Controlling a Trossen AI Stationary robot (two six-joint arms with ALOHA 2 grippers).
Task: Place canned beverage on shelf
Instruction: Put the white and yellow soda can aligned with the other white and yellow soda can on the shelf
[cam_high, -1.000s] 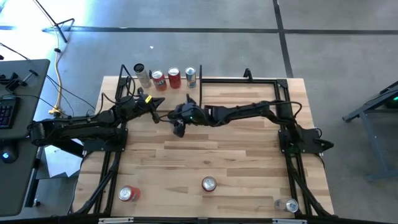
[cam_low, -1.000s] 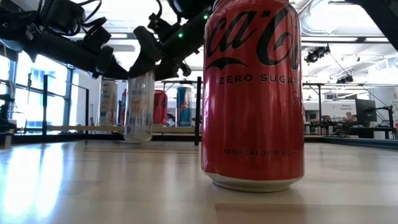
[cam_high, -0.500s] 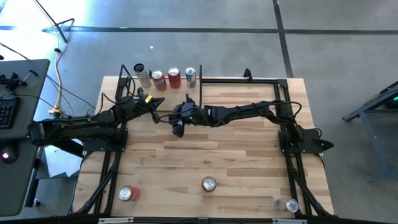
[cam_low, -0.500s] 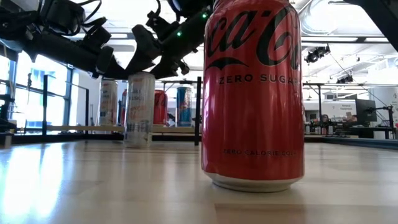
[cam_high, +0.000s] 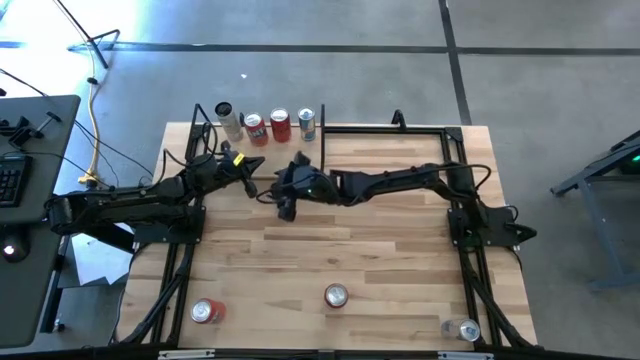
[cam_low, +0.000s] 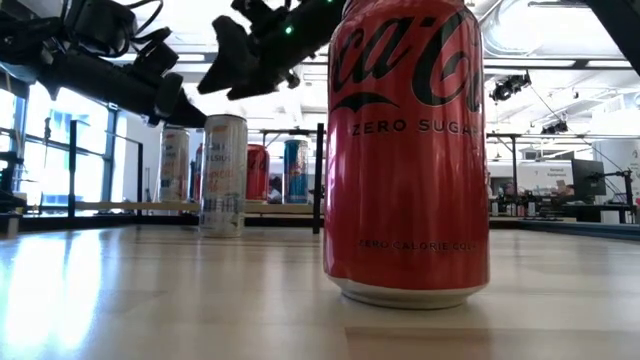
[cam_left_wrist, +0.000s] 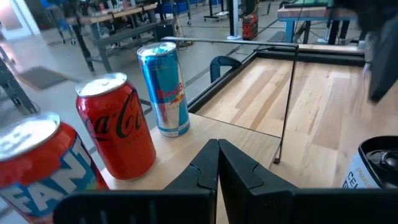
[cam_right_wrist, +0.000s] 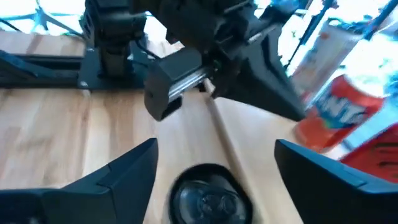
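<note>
A tall pale can stands upright on its base on the tabletop, next to the thin black end rod of the small pale-wood shelf. My right gripper is open and hovers just above the can's top, touching nothing; it also shows in the low view. My left gripper is shut and empty over the shelf, by a Coca-Cola can and a Red Bull can.
Several cans stand in a row on the shelf at the table's far left. A Coke Zero can, a red can and a silver can stand near the front edge. Black frame rails run along the sides.
My right gripper has set the pale can down on its base, let go and gone up clear of its top. The can now stands still and upright.
</note>
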